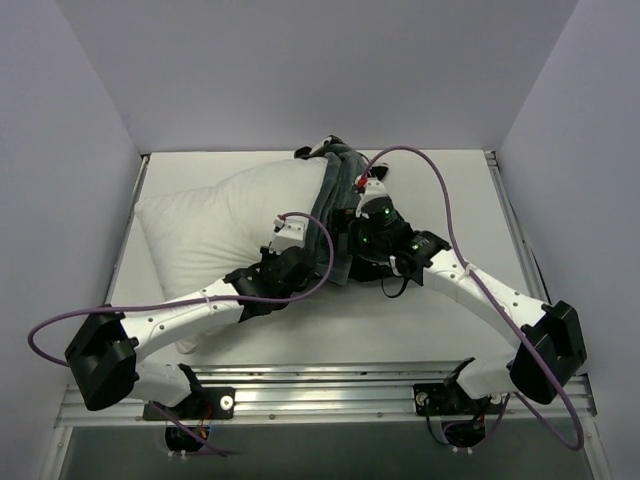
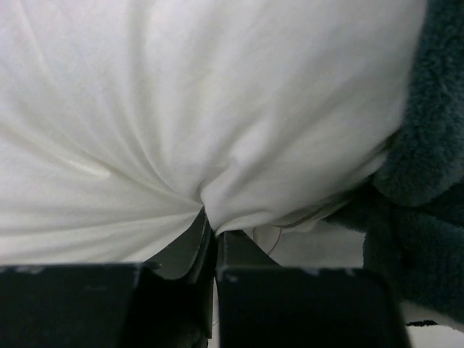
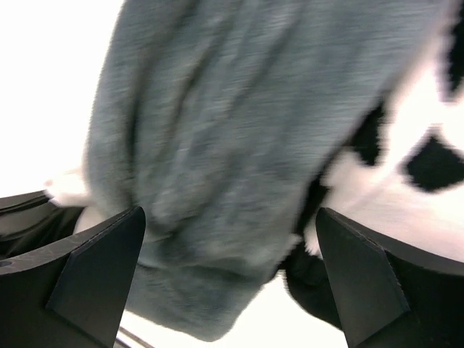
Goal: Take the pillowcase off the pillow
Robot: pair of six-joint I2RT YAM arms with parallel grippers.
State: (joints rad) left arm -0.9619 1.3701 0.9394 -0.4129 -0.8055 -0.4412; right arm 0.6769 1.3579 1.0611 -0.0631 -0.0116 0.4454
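Observation:
The white pillow [image 1: 215, 225] lies on the left half of the table, most of it bare. The pillowcase [image 1: 335, 195] is bunched in a grey-green band across the pillow's right end, zebra stripes showing at its far edge. My left gripper [image 1: 283, 262] is shut on a pinch of the pillow's white fabric [image 2: 210, 210], next to the grey-green pillowcase [image 2: 428, 145]. My right gripper [image 1: 362, 222] is open over the bunched pillowcase. In the right wrist view the grey-green fabric [image 3: 217, 167] fills the space between the fingers [image 3: 94, 268], with zebra pattern [image 3: 406, 167] at the right.
White walls enclose the table on three sides. A metal rail [image 1: 330, 385] runs along the near edge by the arm bases. Purple cables [image 1: 440, 190] loop above both arms. Bare tabletop [image 1: 470, 210] lies to the right of the pillow.

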